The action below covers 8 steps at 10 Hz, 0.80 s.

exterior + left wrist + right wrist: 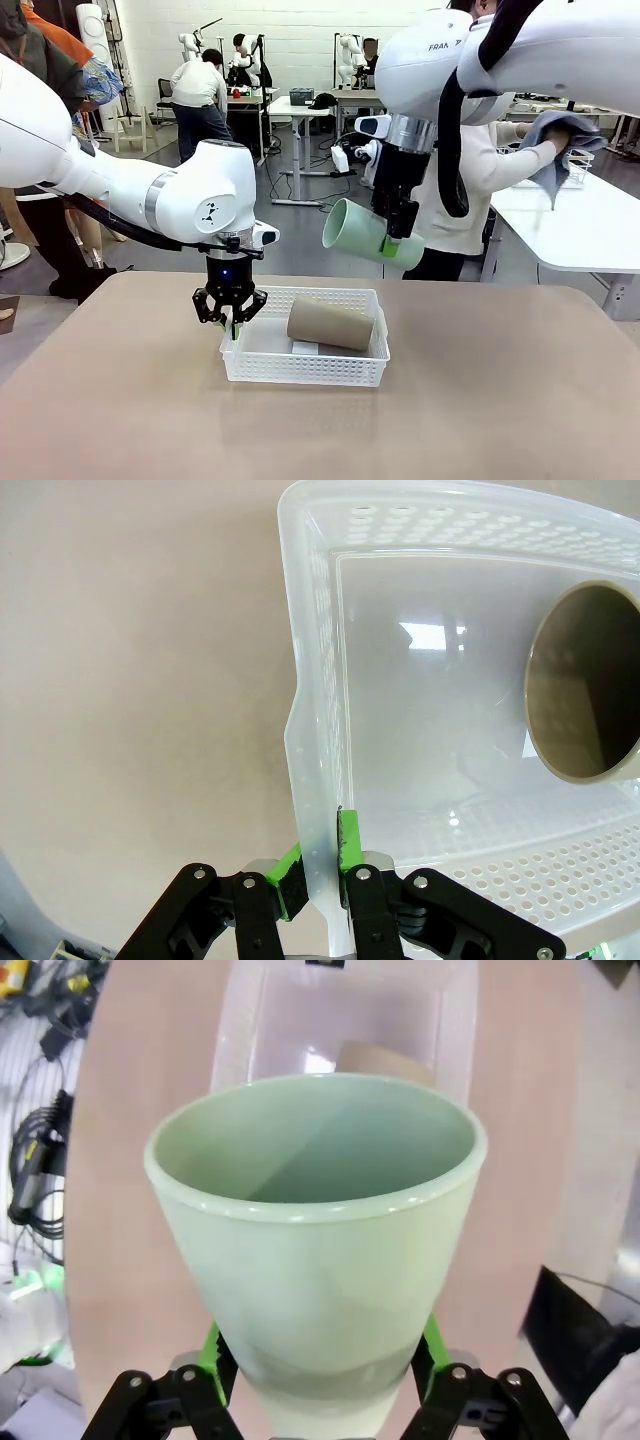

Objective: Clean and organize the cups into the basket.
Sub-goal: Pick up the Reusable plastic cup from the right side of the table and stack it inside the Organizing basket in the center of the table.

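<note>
While the left gripper is clamped on a short end wall of the basket, one green pad on each side of the thin, translucent white plastic, the right gripper grips the mint cup in the air, above and to the right of it. That cup is glossy, smooth and tapered. It is pinched across its narrow base and tilted, its round mouth pointing away from the fingers and to the left. Just beyond the left fingers, a tan cup lies on its side on the basket's glossy floor, open mouth toward them. Rows of small holes perforate the walls. Below both grippers spreads the plain beige table. Behind the right arm, a person holds a grey-blue cloth.
</note>
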### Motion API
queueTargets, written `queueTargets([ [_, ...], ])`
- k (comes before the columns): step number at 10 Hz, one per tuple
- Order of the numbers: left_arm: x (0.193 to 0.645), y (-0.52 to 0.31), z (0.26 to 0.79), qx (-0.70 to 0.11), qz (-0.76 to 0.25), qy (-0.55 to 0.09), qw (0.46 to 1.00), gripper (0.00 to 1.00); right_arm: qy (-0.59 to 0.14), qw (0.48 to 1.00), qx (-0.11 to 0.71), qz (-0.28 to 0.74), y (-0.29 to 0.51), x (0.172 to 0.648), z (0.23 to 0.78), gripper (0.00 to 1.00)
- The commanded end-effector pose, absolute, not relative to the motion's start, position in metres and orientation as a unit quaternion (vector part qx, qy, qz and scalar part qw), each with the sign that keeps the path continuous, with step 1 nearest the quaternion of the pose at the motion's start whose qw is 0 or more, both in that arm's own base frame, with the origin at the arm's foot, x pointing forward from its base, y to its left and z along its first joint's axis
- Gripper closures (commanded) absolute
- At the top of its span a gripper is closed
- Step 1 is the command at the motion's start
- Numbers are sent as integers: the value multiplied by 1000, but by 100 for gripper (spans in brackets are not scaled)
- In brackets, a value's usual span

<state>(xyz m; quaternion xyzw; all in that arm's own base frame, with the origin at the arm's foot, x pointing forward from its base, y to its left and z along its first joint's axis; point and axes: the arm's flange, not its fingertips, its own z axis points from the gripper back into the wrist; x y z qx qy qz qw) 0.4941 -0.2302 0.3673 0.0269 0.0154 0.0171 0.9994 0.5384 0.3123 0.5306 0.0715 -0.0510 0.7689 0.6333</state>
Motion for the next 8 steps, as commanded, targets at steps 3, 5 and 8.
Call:
queueTargets([
  [3, 495, -229, 367, 27, 12, 11, 999, 100, -55, 628, 89, 771, 311, 529, 544, 18],
  [5, 495, -229, 367, 27, 12, 11, 999, 100, -55, 628, 89, 771, 311, 529, 544, 18],
  [8, 495, -229, 367, 27, 12, 11, 999, 100, -8, 694, 46, 719, 349, 536, 525, 18],
])
